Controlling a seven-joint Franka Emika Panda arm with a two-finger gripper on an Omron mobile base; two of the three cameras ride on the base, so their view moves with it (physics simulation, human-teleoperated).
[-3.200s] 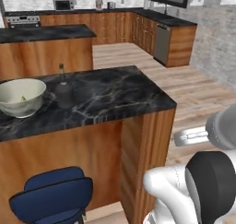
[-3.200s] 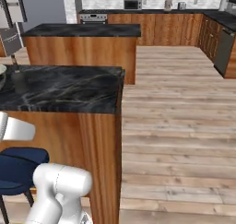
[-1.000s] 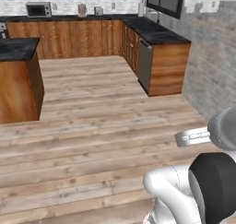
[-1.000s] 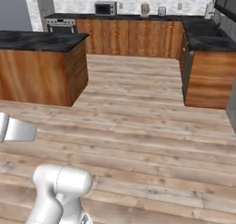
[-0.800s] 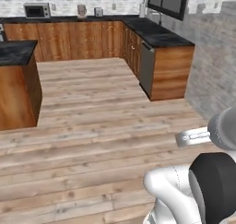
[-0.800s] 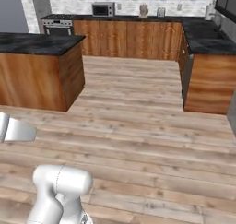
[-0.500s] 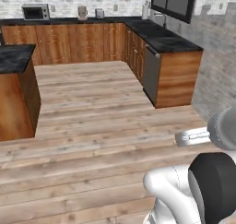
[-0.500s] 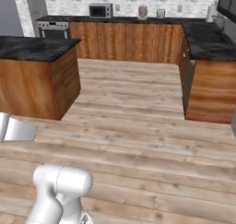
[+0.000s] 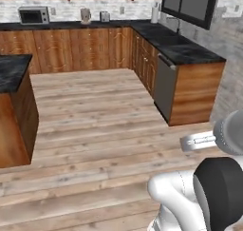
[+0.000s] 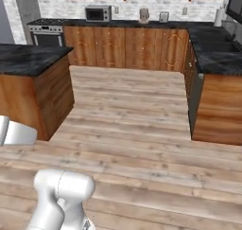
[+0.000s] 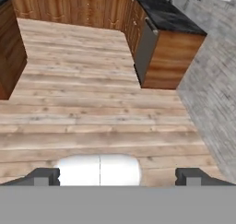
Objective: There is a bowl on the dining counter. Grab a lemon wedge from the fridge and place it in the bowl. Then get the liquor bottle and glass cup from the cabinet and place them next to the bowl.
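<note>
Since the bowl table slid out of view as my base turned, I'd keep driving toward the cabinet with the tool [image 11: 118,176] spread and empty, giving the island [image 10: 35,82] room.

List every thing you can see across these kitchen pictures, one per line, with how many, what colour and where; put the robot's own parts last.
Microwave: one, grey with dark door, on the back counter.
Stove: one, steel and black, left end of the back run.
Small appliances: two, grey, on the back counter right of the microwave.
Paper towel roll: one, white, in the back corner.
Dishwasher: one, grey, in the right cabinet run.
Island counter: one, black marble top on wood, left.
Cabinets: wood, along the back and right walls.
Floor: pale wood planks.
Arm: one, white, at the bottom of the base views.
Gripper: one, dark tips, open, holding nothing.
</note>
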